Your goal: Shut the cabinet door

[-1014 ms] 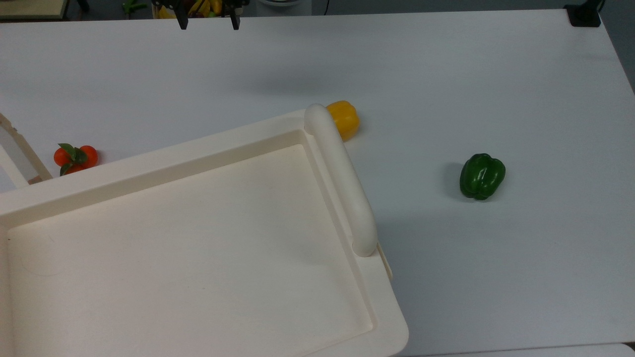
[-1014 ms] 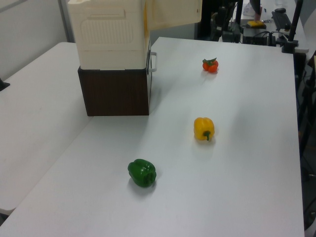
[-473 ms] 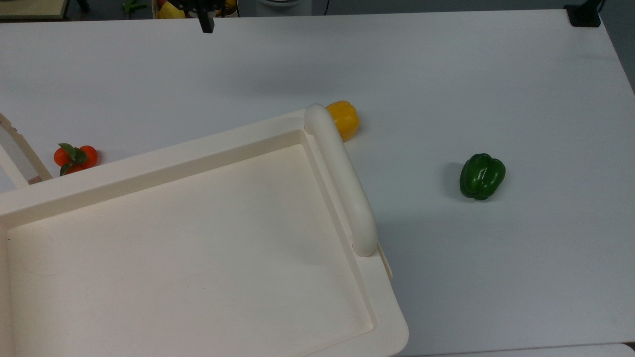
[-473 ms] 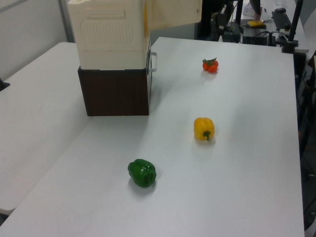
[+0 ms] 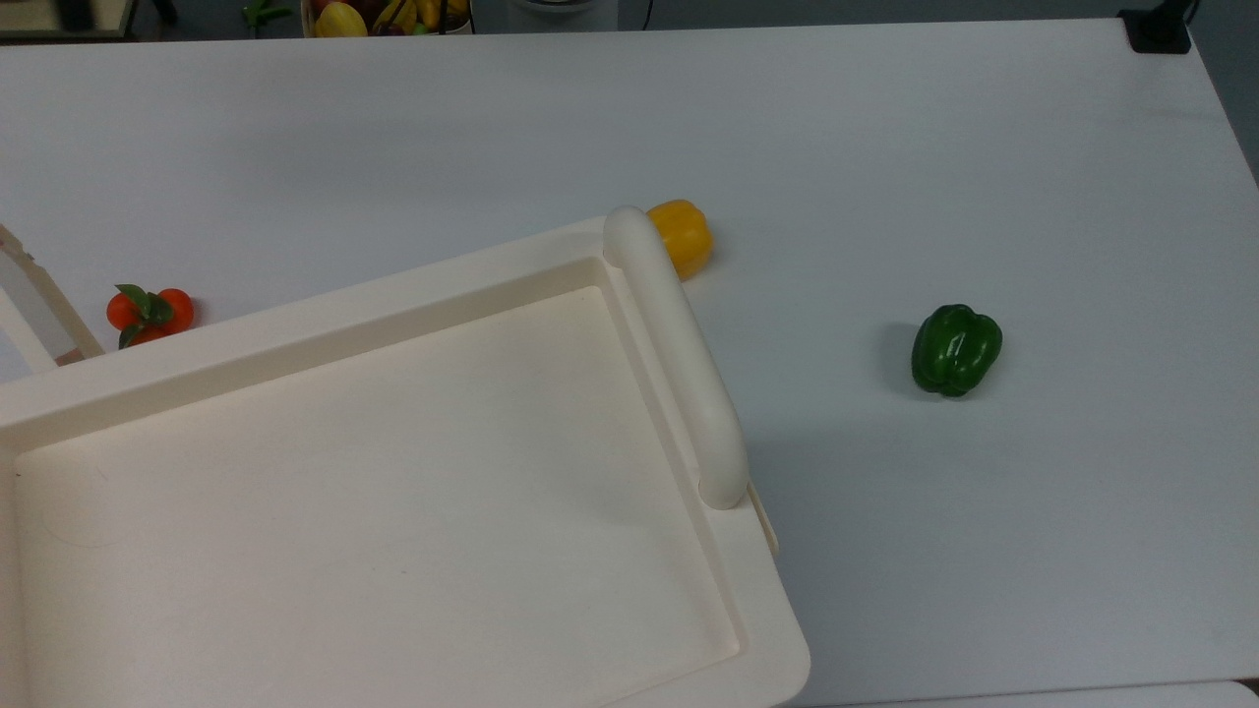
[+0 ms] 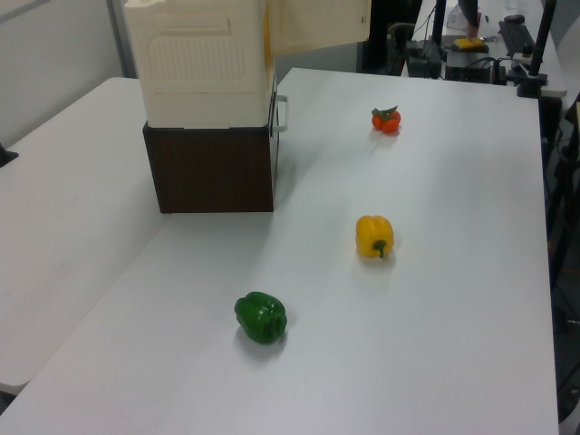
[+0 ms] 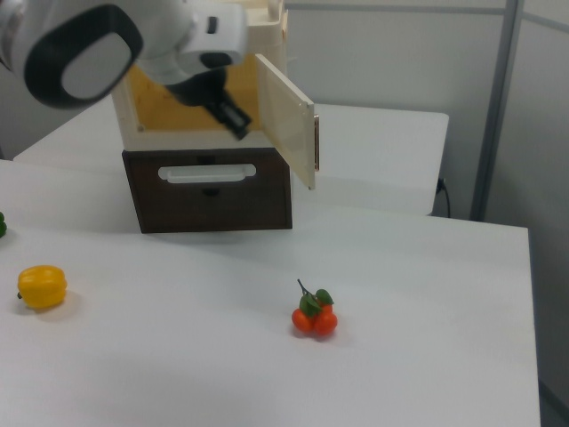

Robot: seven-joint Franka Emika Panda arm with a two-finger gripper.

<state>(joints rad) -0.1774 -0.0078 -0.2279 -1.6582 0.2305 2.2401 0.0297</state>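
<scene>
Looking down from the top view first: the big recessed cabinet top [image 5: 344, 472] with its rounded tube bar [image 5: 679, 354] takes up the lower left. The cabinet door [image 5: 47, 305] is just a thin cream strip at the top view's left edge, angled away from the body, so it's swung open. A yellow pepper [image 5: 684, 236] sits right by the end of the bar, a green pepper [image 5: 954, 349] lies well apart on the white desk [image 5: 885, 147], and a tomato bunch [image 5: 149, 311] is near the door.

Left view: the cream cabinet sits on a dark brown drawer base [image 6: 213, 168], and the door sticks out from the upper part toward the far side. The veggies are all out of its swing path, I'd say.

Right view is the useful one. The door hangs open, hinged on the side nearer the cabinet's middle, with its free edge pointing at the camera. The claw [image 7: 227, 114] hangs in front of the open compartment, beside the door's inner face. It isn't holding anything, and I honestly can't tell how far it's open. My guess is it's lining up to get behind the panel and push it closed.
</scene>
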